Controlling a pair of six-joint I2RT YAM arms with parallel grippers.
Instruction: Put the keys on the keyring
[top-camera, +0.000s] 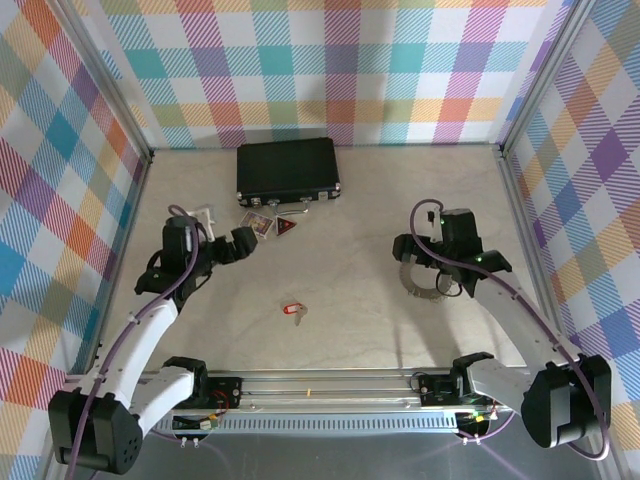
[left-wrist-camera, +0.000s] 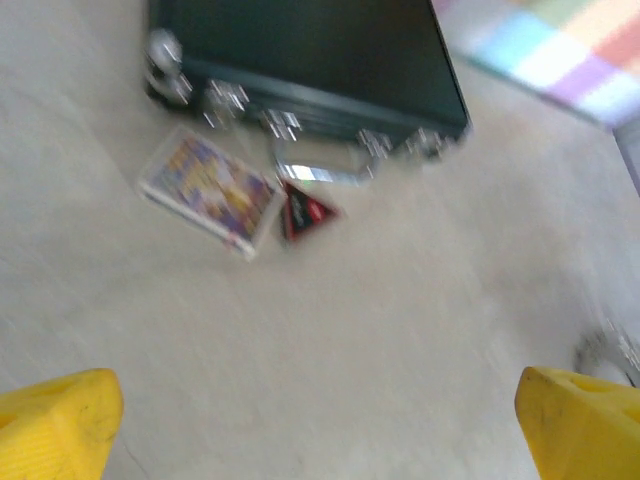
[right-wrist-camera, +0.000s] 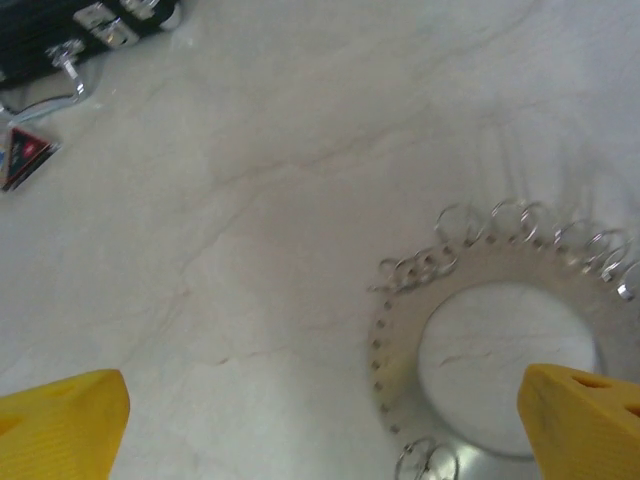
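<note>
At the bottom of the top view, a metal rail (top-camera: 330, 385) carries the two arm bases. Just above it, at lower centre, the keys (top-camera: 293, 311) lie flat on the pale, marble-veined table (top-camera: 350, 230): a small red plastic tag with a tiny silver key at its right end, well apart from both grippers.

To the right of centre, the right gripper (top-camera: 408, 262) (right-wrist-camera: 320, 430) hangs released, its blunt yellow fingertips spread to the wrist view's lower corners and holding nothing. Under it lies the keyring (top-camera: 425, 288) (right-wrist-camera: 395, 340), a flat silvery band pierced with small holes and edged with thin wire loops.

To the left of centre, the left gripper (top-camera: 238, 244) (left-wrist-camera: 320, 430) is likewise spread wide over bare table, empty.

Higher in the frame lie a rectangular, glossy picture card (top-camera: 258, 222) (left-wrist-camera: 212, 190) and a red triangular card (top-camera: 285, 228) (left-wrist-camera: 303, 212). Behind them sits the black case (top-camera: 288, 168) (left-wrist-camera: 300, 50), rectangular, with shiny metal latches along its near edge. Plaid cloth walls (top-camera: 340, 60) close the top.
</note>
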